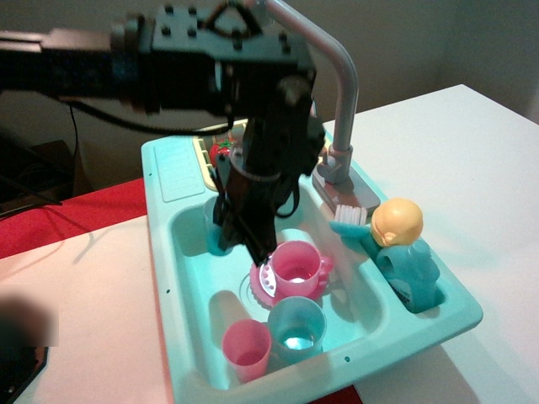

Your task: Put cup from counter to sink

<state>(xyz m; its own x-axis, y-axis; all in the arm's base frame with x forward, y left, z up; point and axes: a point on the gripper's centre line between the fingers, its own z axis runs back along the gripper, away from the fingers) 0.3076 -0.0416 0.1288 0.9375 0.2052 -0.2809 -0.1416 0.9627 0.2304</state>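
The small light-blue cup (216,225) hangs inside the turquoise sink (189,278), near its back left wall and above the floor. My black gripper (237,231) is shut on the cup's rim, with the fingers (253,240) pointing down into the basin. The arm reaches in from the upper left and hides the far rim. The turquoise counter ledge (173,168) at the back left has no cup on it.
In the sink stand a pink cup on a pink plate (296,268), a small pink cup (247,347) and a wider pale blue cup (296,326). The grey faucet (339,93) rises at the back right. A yellow-capped bottle (397,225) and a brush (349,217) sit right. The yellow rack (205,150) is mostly hidden.
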